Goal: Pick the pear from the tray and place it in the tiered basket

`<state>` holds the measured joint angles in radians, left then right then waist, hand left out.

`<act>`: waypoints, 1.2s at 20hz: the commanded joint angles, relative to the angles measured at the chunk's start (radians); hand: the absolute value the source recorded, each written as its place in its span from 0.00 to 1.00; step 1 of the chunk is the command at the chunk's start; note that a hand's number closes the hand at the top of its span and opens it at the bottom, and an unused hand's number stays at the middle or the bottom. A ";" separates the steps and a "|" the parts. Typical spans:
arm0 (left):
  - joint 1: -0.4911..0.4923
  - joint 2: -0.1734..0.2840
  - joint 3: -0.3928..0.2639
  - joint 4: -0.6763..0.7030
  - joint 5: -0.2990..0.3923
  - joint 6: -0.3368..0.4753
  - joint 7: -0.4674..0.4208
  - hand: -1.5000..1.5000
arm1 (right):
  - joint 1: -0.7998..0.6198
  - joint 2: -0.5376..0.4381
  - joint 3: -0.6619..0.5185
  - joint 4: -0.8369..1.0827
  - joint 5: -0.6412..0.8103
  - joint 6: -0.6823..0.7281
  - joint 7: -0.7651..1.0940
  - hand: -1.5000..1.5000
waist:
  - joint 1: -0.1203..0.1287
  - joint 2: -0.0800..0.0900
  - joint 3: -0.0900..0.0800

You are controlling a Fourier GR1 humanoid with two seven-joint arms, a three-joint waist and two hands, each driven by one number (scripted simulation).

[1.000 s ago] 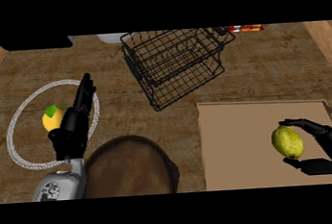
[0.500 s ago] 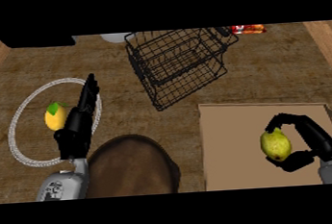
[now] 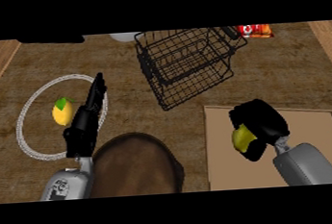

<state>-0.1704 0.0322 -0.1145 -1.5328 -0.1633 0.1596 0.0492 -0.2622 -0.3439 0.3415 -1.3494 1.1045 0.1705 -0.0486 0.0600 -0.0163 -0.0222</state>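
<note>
A yellow-green pear (image 3: 242,138) shows on the tan tray (image 3: 297,120) at the lower right, mostly hidden by my right hand (image 3: 259,127), whose fingers curl round it. The black wire tiered basket (image 3: 189,64) stands at the top centre, up and left of that hand. My left hand (image 3: 87,114) lies straight and edge-on at the left, fingers extended, holding nothing.
A white ring-shaped plate (image 3: 30,141) at the left holds a yellow lemon with a green leaf (image 3: 62,112), just left of my left hand. A brown round object (image 3: 133,166) sits at the lower centre. A red packet (image 3: 255,30) lies at the back.
My right hand has moved left over the tray and closed round the pear, which now shows less. The left hand has stayed put.
</note>
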 commanded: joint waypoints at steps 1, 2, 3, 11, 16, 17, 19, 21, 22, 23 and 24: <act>0.001 0.003 0.012 0.000 -0.003 0.011 0.006 0.50 | -0.070 0.160 0.154 -0.101 0.183 0.096 0.307 1.00 | -0.031 -0.002 0.014; -0.006 -0.002 0.018 0.011 0.006 0.010 0.005 0.50 | -0.087 0.211 0.175 -0.136 0.211 0.119 0.378 1.00 | -0.046 0.000 0.015; 0.017 -0.001 0.024 -0.005 0.008 0.016 -0.008 0.50 | -0.089 0.251 0.196 -0.174 0.234 0.158 0.444 1.00 | -0.050 0.000 0.017; -0.006 0.004 0.033 -0.013 -0.008 0.033 0.021 0.50 | -0.308 0.342 0.266 -0.526 0.133 0.488 0.819 1.00 | -0.054 0.007 0.021; 0.026 -0.030 -0.020 -0.045 -0.021 0.053 0.031 0.50 | -0.495 0.343 0.167 -0.644 -0.070 0.656 1.017 1.00 | -0.051 0.008 0.021; 0.029 -0.012 0.020 0.022 -0.008 0.032 -0.027 0.50 | -0.555 0.343 0.174 -0.613 -0.120 0.651 1.089 1.00 | -0.048 0.011 0.020; -0.007 0.007 0.045 -0.011 0.018 0.012 0.017 0.50 | -0.590 0.343 0.043 -0.632 -0.149 0.712 1.050 1.00 | -0.057 0.011 0.021; 0.079 -0.005 0.016 -0.020 0.004 0.017 -0.050 0.50 | -0.675 0.343 0.031 -0.524 -0.214 0.606 1.095 1.00 | -0.042 0.013 0.020; 0.048 0.037 0.050 -0.021 0.029 -0.021 -0.023 0.50 | -0.681 0.343 -0.045 -0.555 -0.254 0.632 1.064 1.00 | -0.049 0.013 0.021; -0.004 0.012 0.048 0.007 -0.003 0.025 -0.001 0.50 | -0.692 0.343 -0.026 -0.515 -0.303 0.544 1.117 1.00 | -0.046 0.013 0.021; 0.012 0.011 0.043 0.010 0.016 0.002 -0.013 0.50 | -0.732 0.343 -0.039 -0.508 -0.361 0.523 1.168 1.00 | -0.040 0.011 0.020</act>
<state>-0.1445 0.0430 -0.0782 -1.5440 -0.1539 0.1695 0.0411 -0.8852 -0.0110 0.3616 -1.8990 0.8913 0.7195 0.9215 0.0129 -0.0052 -0.0017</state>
